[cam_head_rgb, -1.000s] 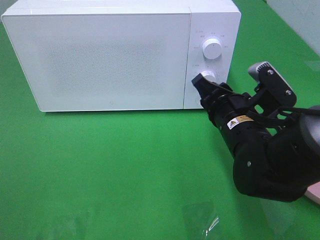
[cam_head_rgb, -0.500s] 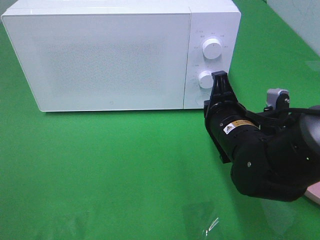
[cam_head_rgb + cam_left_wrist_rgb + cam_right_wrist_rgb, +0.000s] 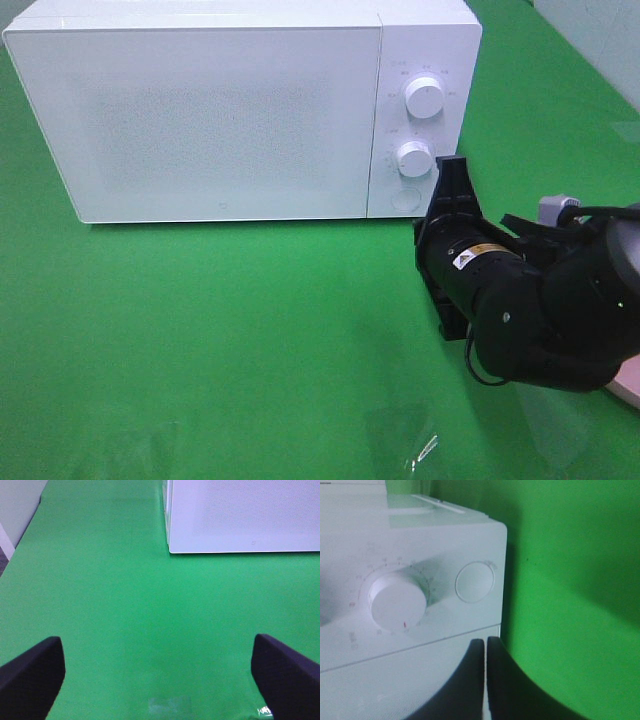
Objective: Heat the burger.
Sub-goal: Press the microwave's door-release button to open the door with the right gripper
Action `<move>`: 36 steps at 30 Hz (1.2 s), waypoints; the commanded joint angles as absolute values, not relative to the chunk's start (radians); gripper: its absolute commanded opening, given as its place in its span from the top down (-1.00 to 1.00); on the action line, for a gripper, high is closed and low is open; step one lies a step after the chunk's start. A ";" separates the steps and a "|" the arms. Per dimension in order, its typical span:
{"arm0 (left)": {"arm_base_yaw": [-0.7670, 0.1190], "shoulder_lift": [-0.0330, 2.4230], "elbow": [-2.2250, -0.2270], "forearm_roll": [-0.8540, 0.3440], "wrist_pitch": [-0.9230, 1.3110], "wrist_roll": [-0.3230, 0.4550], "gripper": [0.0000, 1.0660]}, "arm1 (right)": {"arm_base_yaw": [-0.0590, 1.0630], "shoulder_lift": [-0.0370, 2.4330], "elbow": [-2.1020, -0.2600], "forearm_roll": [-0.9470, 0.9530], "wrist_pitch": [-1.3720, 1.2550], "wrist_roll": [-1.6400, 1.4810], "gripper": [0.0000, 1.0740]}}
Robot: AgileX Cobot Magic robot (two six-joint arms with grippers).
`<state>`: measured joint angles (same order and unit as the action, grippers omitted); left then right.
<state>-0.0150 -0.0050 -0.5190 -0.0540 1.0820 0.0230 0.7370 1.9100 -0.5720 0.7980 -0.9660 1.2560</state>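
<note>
Left gripper (image 3: pixel 160 675): seen only by its own wrist camera. Fingers (image 3: pixel 30 672) spread wide with nothing between them, above bare green cloth (image 3: pixel 250 330). A small glossy clear patch (image 3: pixel 405 445) lies on the cloth below it, at 6 o'clock in the high view.

Microwave (image 3: pixel 220 110): white, fills 10 to 1 o'clock of the high view and stands square on the cloth. Door (image 3: pixel 200 120) shut; its frosted front shows nothing of the inside.

Control panel, on the right end of the microwave: upper knob (image 3: pixel 425 97), lower knob (image 3: pixel 413 159) directly at 6 o'clock of it, round button (image 3: pixel 404 199) at 6 o'clock again. On the lower knob, the right wrist view shows a small red tick.

Right gripper (image 3: pixel 452 175): fingers pressed flat together with only a hairline seam between them, clamping nothing. The tips sit at about 6 o'clock of the lower knob, at the panel's bottom edge, near the button and clear of both knobs. Whether they touch the casing cannot be told.

Right arm (image 3: pixel 540 320): black and bulky, reaches in from 4 o'clock of the high view, with a yellow warning label on its wrist.

Pale pink sliver (image 3: pixel 630 385): at 4 o'clock at the frame edge, mostly behind the arm; too little shows to name it.

Burger: appears in no view, so where it lies cannot be told.
</note>
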 commanded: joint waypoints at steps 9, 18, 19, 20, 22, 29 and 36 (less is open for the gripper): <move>-0.020 -0.023 -0.517 -0.061 1.067 0.022 -0.74 | 0.662 1.927 -0.642 0.712 -0.932 1.272 1.00; -0.020 -0.023 -0.517 -0.061 1.067 0.022 -0.74 | 0.662 2.026 -0.713 0.667 -0.931 1.366 1.00; -0.020 -0.023 -0.517 -0.061 1.067 0.022 -0.74 | 0.660 2.034 -0.722 0.667 -0.934 1.366 1.00; -0.020 -0.023 -0.517 -0.061 1.067 0.022 -0.74 | 0.660 2.034 -0.722 0.667 -0.934 1.366 1.00; -0.020 -0.023 -0.517 -0.061 1.067 0.022 -0.74 | 0.648 2.052 -0.741 0.659 -0.935 1.366 1.00; -0.020 -0.023 -0.517 -0.061 1.067 0.023 -0.74 | 0.612 2.085 -0.794 0.657 -0.933 1.356 1.00; -0.020 -0.023 -0.517 -0.061 1.067 0.023 -0.74 | 0.580 2.086 -0.808 0.655 -0.928 1.330 1.00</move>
<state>-0.0150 -0.0050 -0.5190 -0.0540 1.0820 0.0230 0.5840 2.0840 -0.7980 0.6670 -0.9320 1.3440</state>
